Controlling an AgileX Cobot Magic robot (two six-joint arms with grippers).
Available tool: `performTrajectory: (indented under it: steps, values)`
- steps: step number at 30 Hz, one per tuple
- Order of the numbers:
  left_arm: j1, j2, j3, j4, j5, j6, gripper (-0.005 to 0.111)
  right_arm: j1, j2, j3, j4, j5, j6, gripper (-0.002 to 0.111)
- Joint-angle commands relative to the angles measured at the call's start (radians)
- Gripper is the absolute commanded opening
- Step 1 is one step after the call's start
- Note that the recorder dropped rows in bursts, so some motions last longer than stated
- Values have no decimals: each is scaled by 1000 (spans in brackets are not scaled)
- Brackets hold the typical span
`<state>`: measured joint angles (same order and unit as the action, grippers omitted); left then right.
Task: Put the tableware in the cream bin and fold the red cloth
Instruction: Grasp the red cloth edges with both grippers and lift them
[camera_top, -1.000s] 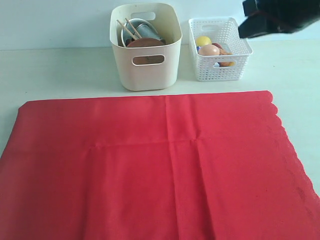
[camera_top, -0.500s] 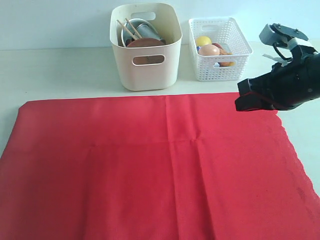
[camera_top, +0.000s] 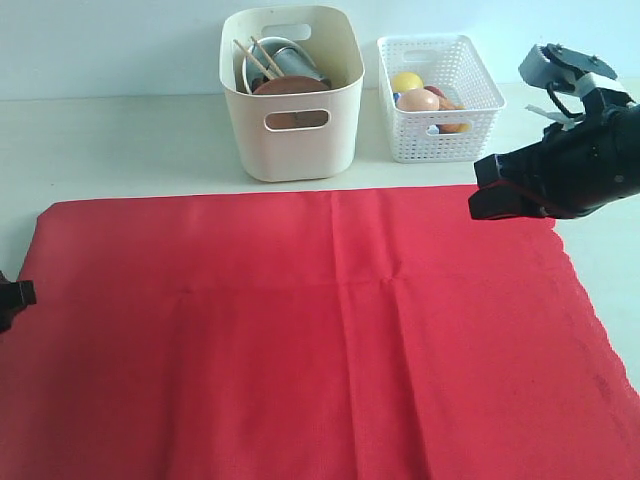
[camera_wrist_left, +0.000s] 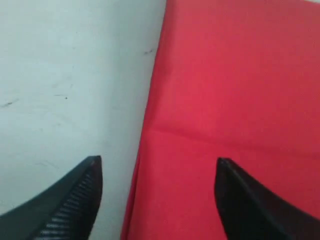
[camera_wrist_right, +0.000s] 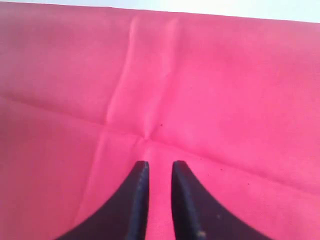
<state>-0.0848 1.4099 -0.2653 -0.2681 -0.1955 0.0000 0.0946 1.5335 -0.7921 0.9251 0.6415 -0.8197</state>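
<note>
**Cloth fold: both grippers lining up at opposite ends**

Right gripper (camera_wrist_right: 160, 165): fingers are standing a thin slit apart, gripping nothing, pointing down over the red cloth (camera_top: 320, 330) near its far right corner. Left gripper (camera_wrist_left: 157, 160): fingers are spread wide and empty, straddling the cloth's left edge, one over fabric and one over bare table (camera_top: 120, 140).

The cloth is lying flat, in front of the cream bin (camera_top: 290, 140), where the tableware (camera_top: 285, 70) is already sitting. Its long axis is running left to right in the exterior view, with the scalloped edge at the right end.

Judgement: the fabric is looking thin, light and limp, so it will sag and drag. Pinching at corners or edges is looking best.
</note>
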Motion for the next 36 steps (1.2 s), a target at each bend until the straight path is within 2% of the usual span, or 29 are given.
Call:
performTrajectory:
  steps: [1, 6, 8, 11, 15, 19, 23, 30, 36]
  values:
    - [-7, 107, -25, 30, -27, -9, 64, -2, -7, 7, 14, -8, -10, 17]
    - [-9, 222, -61, 34, -20, -9, 63, -2, -7, 7, 16, -8, -10, 17]
    - [-9, 245, -63, 34, -16, -13, 55, -2, -7, 7, 16, -8, -10, 17]
    - [-9, 254, -63, 34, -16, -13, 36, -2, -7, 7, 16, -8, -10, 17]
    - [-9, 260, -63, 36, -18, 0, 0, -2, -7, 7, 36, 14, -37, 17]
    - [8, 260, -63, 36, -47, 66, 0, 36, 4, 7, 98, 45, -118, 17]
    - [53, 260, -105, 36, -33, 102, 0, 164, 41, 7, 111, 48, -148, 17]
    - [142, 260, -245, 36, 131, 224, 0, 382, 180, 7, 105, -51, -148, 17]
    - [155, 260, -309, 36, 256, 239, 0, 452, 294, 7, 111, -203, -118, 17]
